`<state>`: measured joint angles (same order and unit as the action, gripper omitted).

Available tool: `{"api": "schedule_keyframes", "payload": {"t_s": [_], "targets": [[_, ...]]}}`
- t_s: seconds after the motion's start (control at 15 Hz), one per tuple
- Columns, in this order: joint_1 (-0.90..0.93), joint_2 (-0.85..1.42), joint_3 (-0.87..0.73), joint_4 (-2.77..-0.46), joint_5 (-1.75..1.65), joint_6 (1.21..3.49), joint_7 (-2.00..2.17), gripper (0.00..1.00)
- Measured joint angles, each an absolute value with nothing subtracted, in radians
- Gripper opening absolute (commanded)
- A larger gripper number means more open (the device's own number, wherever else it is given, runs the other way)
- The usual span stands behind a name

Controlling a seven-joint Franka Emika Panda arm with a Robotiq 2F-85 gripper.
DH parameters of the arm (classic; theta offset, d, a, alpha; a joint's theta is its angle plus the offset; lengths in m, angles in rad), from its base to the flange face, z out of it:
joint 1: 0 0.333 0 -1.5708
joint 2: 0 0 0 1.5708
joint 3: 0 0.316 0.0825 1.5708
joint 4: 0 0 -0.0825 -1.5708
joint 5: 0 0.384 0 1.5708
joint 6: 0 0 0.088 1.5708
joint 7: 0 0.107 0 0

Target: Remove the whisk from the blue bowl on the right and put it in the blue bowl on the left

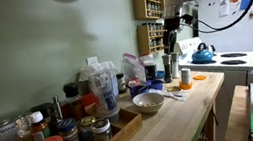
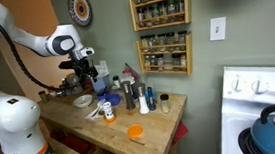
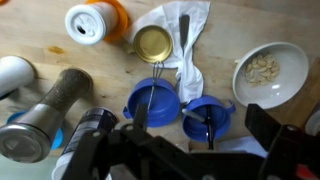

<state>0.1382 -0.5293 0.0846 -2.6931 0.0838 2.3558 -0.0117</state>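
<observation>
In the wrist view two blue bowls stand side by side on the wooden counter. One blue bowl point(image 3: 152, 100) holds a thin wire utensil point(image 3: 155, 80) that looks like the whisk, its handle over the rim. The other blue bowl point(image 3: 208, 113) holds a black-handled utensil point(image 3: 208, 125). My gripper point(image 3: 200, 120) is open and empty, its fingers spread above this second bowl. In both exterior views the gripper point(image 1: 171, 46) point(image 2: 85, 76) hangs over the back of the counter, above the bowls point(image 1: 155, 81) point(image 2: 106, 87).
A white bowl point(image 3: 268, 72) with food bits, a white cloth point(image 3: 185, 40), a gold lid point(image 3: 153, 43), a white-topped shaker point(image 3: 92, 22) and metal shakers point(image 3: 55, 110) crowd the bowls. A stove with a blue kettle point(image 1: 201, 55) adjoins the counter. An orange lid point(image 2: 134, 132) lies near the front edge.
</observation>
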Motion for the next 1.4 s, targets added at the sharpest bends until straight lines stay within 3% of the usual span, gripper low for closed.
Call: {"api": "schedule_keyframes", "payload": {"t_s": [0.27,0.93,1.07,1.13,1.2,1.4], "targets": [[0.081,-0.370,0.115,-2.724,0.011,2.646,0.066,1.00],[0.019,-0.262,0.145,-2.708,-0.124,2.762,0.130,1.00],[-0.024,-0.172,0.162,-2.687,-0.221,2.823,0.168,0.93],[-0.043,-0.127,0.170,-2.666,-0.271,2.834,0.191,0.73],[-0.055,-0.089,0.174,-2.643,-0.312,2.835,0.210,0.70],[-0.065,0.020,0.176,-2.566,-0.397,2.832,0.253,0.46]]}}
